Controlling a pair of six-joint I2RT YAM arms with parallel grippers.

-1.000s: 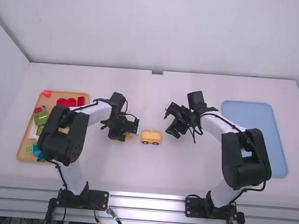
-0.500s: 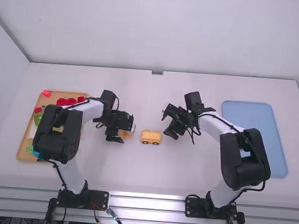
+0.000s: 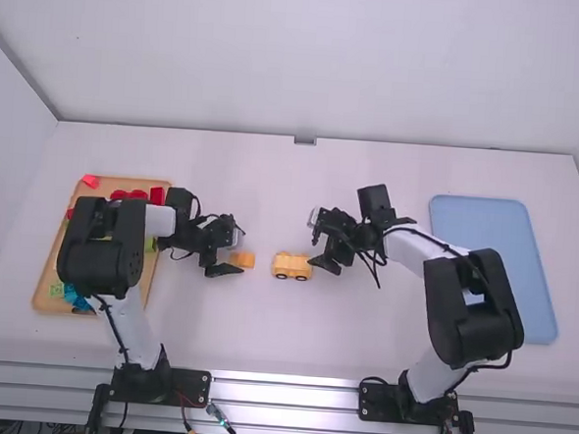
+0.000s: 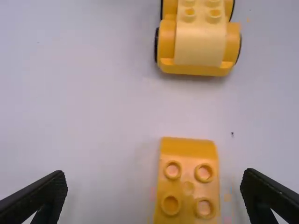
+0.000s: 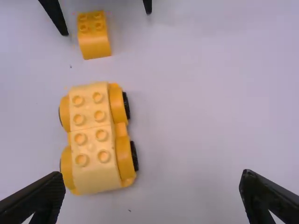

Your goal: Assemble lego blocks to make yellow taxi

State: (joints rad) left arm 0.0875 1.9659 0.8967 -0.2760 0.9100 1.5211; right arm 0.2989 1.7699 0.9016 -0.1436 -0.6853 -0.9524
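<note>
Well, my left tool [image 4: 155,173] has backed off toward the wooden tray [image 3: 45,296], and the block [image 3: 242,259] it was mostly covering a second ago now sits plainly in the high view. It rests studs up on the worktop [image 3: 362,325], rounded end toward the car [image 3: 292,266], with a gap between the two. The left tool is spread wide, its fingers near the block, one to each side, with nothing pinched.

My right tool [image 5: 153,173] has eased slightly nearer the car. It too is spread and empty, facing the car from the other side.

The car stands on its wheels [image 5: 134,156], two pale pieces [image 5: 96,161] on top with their studs bare. So I take it the low part is done and the block is meant to go up there as the cab. I'd judge the job well along, with the pick and the press-down to come. I'd want the block gripped square and its underside lined up with the studs; a crooked push could roll the car, so the right tool may need to steady it.
</note>
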